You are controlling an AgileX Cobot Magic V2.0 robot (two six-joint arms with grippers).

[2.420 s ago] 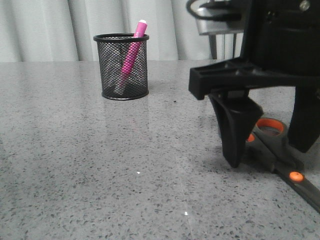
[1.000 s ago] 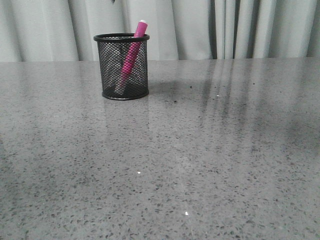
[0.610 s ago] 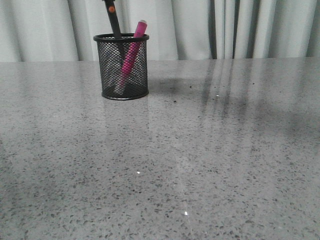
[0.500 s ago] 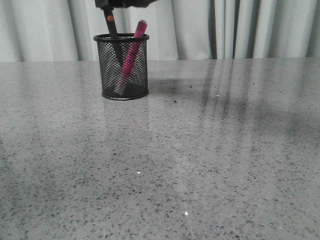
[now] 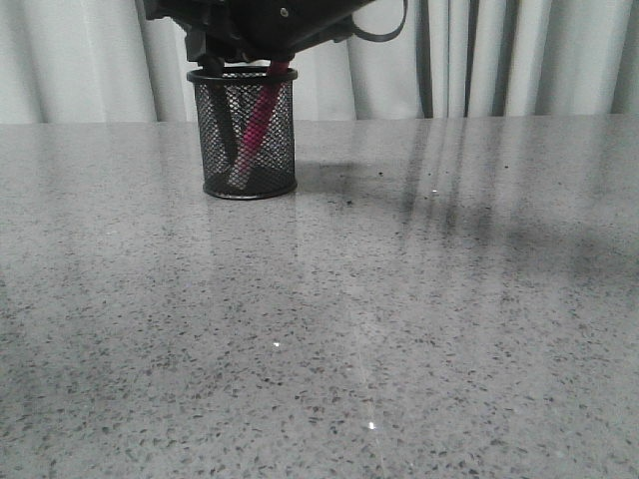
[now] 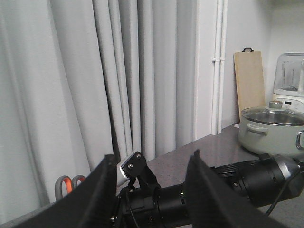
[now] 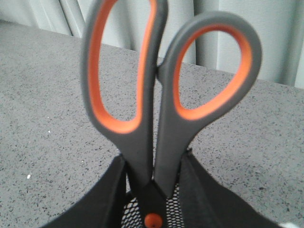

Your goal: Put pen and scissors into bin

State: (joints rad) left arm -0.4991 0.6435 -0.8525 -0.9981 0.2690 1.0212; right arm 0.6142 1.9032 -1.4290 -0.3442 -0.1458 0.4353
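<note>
The bin (image 5: 245,135), a black mesh cup, stands left of the table's centre with the magenta pen (image 5: 257,125) leaning inside it. My right gripper (image 5: 240,50) hangs just above its rim. In the right wrist view this gripper (image 7: 154,161) is shut on the scissors (image 7: 142,95) just above their orange pivot screw (image 7: 152,221). The handles stand upright and the blades point down into the bin's mesh (image 7: 172,209). My left gripper (image 6: 152,159) is open and empty, raised and facing the right arm. It is out of the front view. The scissors' handles (image 6: 71,184) show past it.
The grey speckled table (image 5: 399,299) runs to a pale curtain (image 5: 499,60) at the back. In the left wrist view a pot with a glass lid (image 6: 270,130), a blender (image 6: 289,80) and a wooden board (image 6: 249,80) stand beyond the right arm (image 6: 228,185).
The scissors left the table's right side. My right gripper carried them over the bin and came down, so the blades now sit inside the cup beside the pen.
</note>
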